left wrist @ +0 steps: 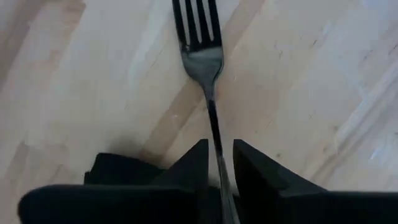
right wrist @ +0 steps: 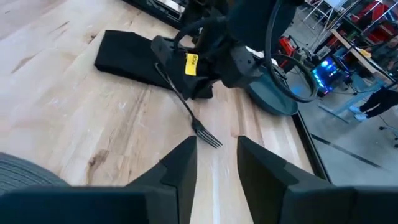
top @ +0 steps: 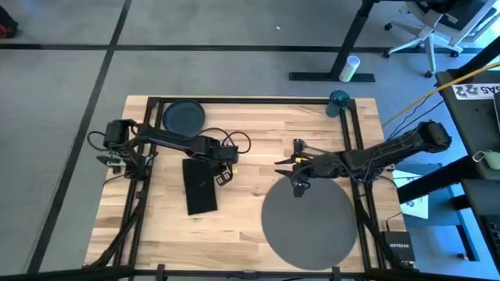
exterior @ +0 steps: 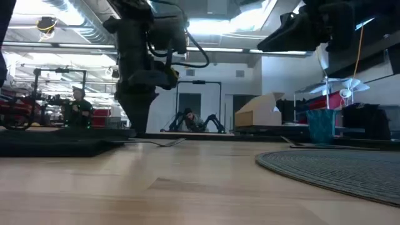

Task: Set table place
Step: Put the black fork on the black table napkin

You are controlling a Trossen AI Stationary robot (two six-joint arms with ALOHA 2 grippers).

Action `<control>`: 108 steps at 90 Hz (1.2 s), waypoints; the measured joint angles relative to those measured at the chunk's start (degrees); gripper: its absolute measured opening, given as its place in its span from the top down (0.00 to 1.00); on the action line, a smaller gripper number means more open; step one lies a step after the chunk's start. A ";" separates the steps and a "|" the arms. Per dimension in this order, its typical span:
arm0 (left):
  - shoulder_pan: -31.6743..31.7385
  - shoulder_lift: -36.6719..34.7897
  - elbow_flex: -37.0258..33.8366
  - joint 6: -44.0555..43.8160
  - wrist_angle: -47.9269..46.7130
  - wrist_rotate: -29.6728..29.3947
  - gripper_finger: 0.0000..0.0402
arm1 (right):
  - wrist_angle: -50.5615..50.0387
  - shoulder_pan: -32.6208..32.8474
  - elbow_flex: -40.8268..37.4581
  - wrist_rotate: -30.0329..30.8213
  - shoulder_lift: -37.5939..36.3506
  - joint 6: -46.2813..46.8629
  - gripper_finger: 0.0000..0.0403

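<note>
A metal fork (left wrist: 208,68) lies with its slim handle between the parted left gripper (left wrist: 217,163) fingers, tines lying on the pale plank table (top: 250,144) just beside the black rectangular napkin (top: 200,186). A yellow label on that gripper is too small to read. The right gripper (top: 298,173), fingers parted and empty, hangs over the edge of the round woven grey placemat (top: 307,224), well apart from the napkin. A dark round plate (top: 183,116) and teal cup (top: 338,99) sit along the table's far rail.
</note>
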 joint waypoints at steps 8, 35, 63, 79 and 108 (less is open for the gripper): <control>0.61 0.00 0.00 -0.03 0.21 -0.06 0.83 | -0.02 0.00 0.00 0.00 0.00 0.00 0.75; 1.21 1.01 0.00 0.01 0.78 -0.06 0.83 | -0.07 0.00 0.00 -0.04 0.00 -0.02 0.75; 1.19 3.48 0.02 0.10 1.71 0.10 0.83 | -0.20 0.00 0.02 -0.07 0.00 -0.97 0.75; 1.21 3.98 -0.01 0.12 4.36 0.23 0.83 | -0.44 0.00 0.02 -0.07 0.00 -1.05 0.75; 2.14 4.00 -0.04 -2.46 2.70 0.37 0.97 | -1.69 0.00 0.02 0.00 0.00 -1.15 0.75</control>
